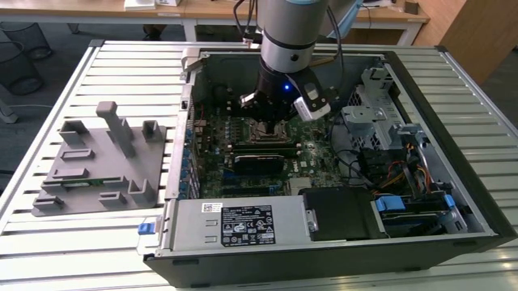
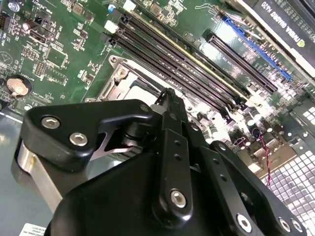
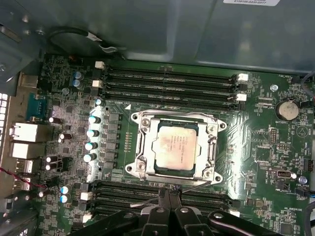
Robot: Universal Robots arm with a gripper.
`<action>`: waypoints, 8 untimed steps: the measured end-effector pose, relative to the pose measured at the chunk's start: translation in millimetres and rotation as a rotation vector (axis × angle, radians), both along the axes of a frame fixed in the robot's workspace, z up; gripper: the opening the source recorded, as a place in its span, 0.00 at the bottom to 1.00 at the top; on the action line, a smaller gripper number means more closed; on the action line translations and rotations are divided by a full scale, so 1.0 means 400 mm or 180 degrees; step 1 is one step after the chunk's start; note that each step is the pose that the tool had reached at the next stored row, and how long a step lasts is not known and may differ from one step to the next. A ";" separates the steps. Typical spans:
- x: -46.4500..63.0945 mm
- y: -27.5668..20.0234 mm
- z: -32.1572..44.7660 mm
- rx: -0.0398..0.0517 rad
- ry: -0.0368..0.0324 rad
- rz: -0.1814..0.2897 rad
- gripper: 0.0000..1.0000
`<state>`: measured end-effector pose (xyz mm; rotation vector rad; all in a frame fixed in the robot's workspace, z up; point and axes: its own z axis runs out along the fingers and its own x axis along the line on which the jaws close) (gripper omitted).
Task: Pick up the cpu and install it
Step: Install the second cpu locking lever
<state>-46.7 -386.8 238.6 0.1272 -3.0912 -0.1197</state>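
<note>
A robot lab or workshop. An open computer case (image 1: 324, 182) lies on a slatted metal bench (image 1: 97, 242). Wooden desks (image 1: 210, 12) stand behind.

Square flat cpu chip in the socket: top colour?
Silver-grey metal top on the cpu, clearest in the first wrist view.

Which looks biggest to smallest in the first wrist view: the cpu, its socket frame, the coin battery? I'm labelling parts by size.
1. Silver metal socket frame around the chip.
2. The cpu, a flat square silver-grey chip lying inside that frame.
3. Round silver coin battery, clearly the smallest.
All lie on the same board, so nearness hardly skews this.
</note>
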 end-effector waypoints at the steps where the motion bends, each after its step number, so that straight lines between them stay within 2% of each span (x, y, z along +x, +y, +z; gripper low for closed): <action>1: 0.000 0.000 -0.001 0.0000 0.0000 0.0000 0.11; 5: -0.004 -0.002 -0.002 0.0003 0.0005 0.0000 0.11; 8: -0.004 -0.005 -0.002 0.0006 0.0077 0.0000 0.11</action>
